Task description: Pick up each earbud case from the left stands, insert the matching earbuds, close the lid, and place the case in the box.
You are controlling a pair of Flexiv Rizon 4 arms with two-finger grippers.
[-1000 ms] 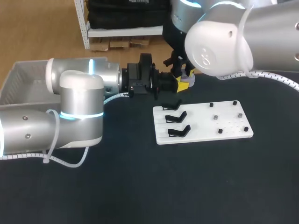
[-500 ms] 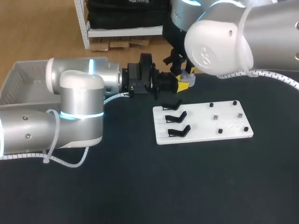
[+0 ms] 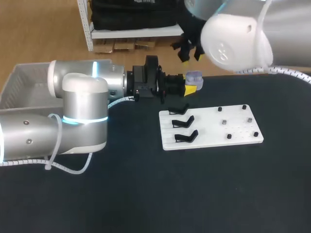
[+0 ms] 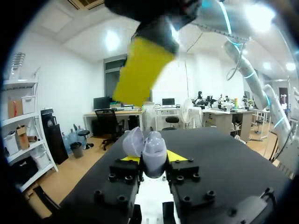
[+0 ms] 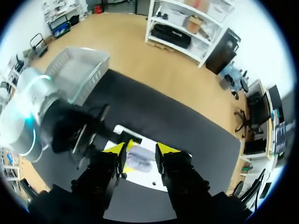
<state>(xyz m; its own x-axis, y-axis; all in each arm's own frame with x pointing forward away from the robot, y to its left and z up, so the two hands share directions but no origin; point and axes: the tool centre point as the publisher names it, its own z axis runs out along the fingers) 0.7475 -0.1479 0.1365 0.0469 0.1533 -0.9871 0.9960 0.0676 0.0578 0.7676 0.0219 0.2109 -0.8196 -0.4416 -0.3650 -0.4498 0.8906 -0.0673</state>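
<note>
Holding a pale lavender earbud case (image 3: 195, 77) clamped in the left gripper (image 3: 187, 83).
Right gripper (image 3: 190, 50) hangs above it, fingers apart, empty.

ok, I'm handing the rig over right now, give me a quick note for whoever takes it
Left gripper: shut on the purple earbud case, held beyond the white board; lid looks open.
Right gripper: open, empty, above the case.
Done: all three black stands empty.
Left: confirm earbuds are in (cannot tell), close lid, place case in grey box.
</note>
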